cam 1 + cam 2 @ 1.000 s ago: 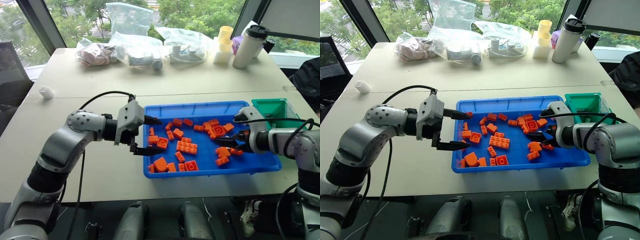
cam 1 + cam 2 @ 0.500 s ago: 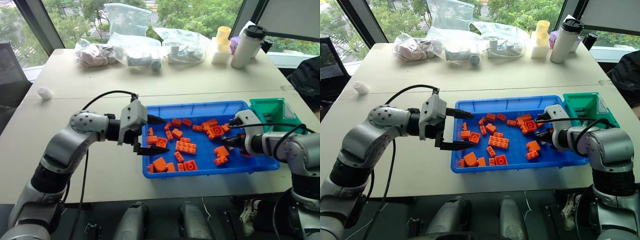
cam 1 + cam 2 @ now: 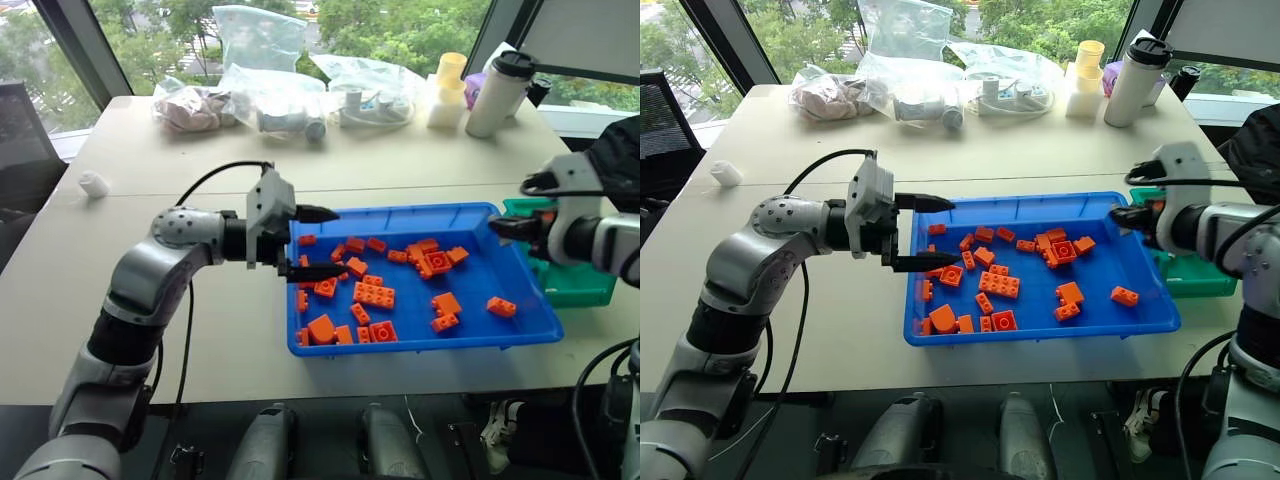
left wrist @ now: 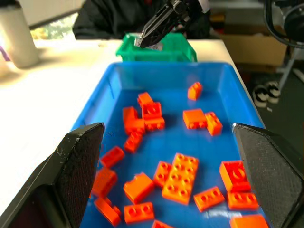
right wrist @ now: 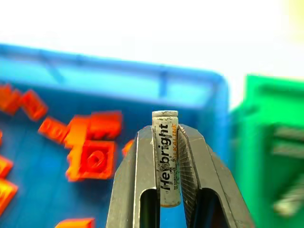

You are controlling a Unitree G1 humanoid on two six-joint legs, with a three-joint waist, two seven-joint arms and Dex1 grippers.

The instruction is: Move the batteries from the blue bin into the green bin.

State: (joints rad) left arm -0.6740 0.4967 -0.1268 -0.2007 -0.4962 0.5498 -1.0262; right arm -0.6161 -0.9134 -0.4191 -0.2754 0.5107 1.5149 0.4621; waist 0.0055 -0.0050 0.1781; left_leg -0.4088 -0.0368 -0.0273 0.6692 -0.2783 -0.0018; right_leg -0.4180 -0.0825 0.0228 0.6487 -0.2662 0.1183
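My right gripper is shut on a battery, a slim silver-grey cylinder standing upright between the fingers. It hangs in the air over the right end of the blue bin, close to the green bin beside that end. My left gripper is open and level, pointing across the blue bin's left rim with nothing between its fingers. Several orange bricks lie scattered in the blue bin. No other battery can be made out among them.
Plastic bags, a white tumbler and pale cups line the table's far edge. A small white object lies at the far left. A person's dark sleeve shows at the right edge, behind the green bin.
My right gripper shut on a battery in the blue bin, then rose and swung right toward the green bin. The left gripper lifted a little and moved further over the bin's left rim.
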